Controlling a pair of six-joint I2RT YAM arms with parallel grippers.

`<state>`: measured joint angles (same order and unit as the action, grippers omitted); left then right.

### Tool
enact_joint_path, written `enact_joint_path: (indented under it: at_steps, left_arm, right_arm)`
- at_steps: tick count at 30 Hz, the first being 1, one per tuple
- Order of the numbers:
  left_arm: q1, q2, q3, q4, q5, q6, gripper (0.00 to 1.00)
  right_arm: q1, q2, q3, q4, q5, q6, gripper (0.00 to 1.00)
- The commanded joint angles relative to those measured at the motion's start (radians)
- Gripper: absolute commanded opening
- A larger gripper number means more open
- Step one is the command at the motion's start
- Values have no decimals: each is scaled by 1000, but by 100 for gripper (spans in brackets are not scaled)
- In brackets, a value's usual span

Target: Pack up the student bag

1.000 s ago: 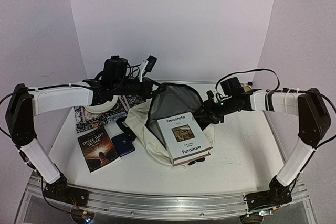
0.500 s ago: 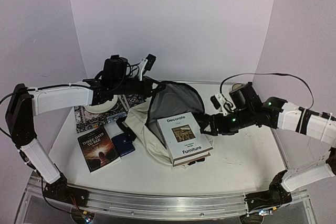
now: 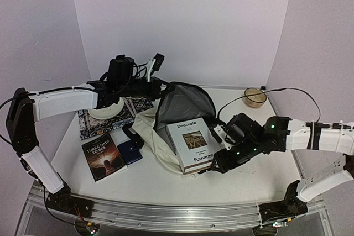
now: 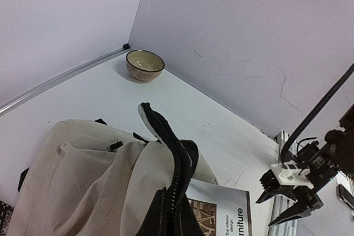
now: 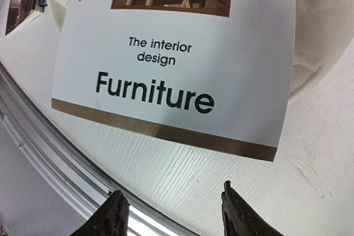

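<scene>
The student bag [image 3: 156, 139], cream with black trim, lies mid-table with its grey-lined mouth [image 3: 184, 105] held up. My left gripper [image 3: 157, 87] is shut on the bag's black zipper edge [image 4: 176, 158], pinched at the bottom of the left wrist view [image 4: 168, 208]. A white book titled "Decorate Furniture" [image 3: 193, 145] lies on the bag's front flap. My right gripper [image 3: 217, 166] hovers open just off the book's near edge. In the right wrist view the book's cover [image 5: 177, 53] fills the top, and the gripper [image 5: 176, 209] has only bare table between its fingers.
A dark book, "Three Days to See" [image 3: 103, 158], and a small blue case [image 3: 130, 151] lie left of the bag. Behind them are a patterned mat [image 3: 91, 124] and a white round dish [image 3: 105, 112]. A tan bowl [image 3: 255, 97] stands at back right. The metal front rail [image 3: 166, 214] is close.
The right arm swung from behind the bag's right side forward and down to the book's near edge, uncovering the bowl. The left gripper and bag have not moved.
</scene>
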<state>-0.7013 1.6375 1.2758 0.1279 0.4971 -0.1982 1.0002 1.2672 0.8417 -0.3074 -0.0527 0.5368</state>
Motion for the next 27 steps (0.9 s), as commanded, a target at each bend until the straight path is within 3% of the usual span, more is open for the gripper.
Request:
enact_joint_path:
  at_steps: [1,7,18,27]
  left_arm:
    - [1,-24,82,79,45,10,0]
    - [-7,-47,82,79,106,31,0]
    - [-27,-84,49,79,239,86,0]
    - [-29,-164,-20,80,248,102,0]
  right_arm:
    - [26,87,18,-10,127,34,55]
    - [28,167,107,30,276,-10,45]
    - [16,372,358,32,387,-167,45]
    - [-130,302,243,109,506,-139,45]
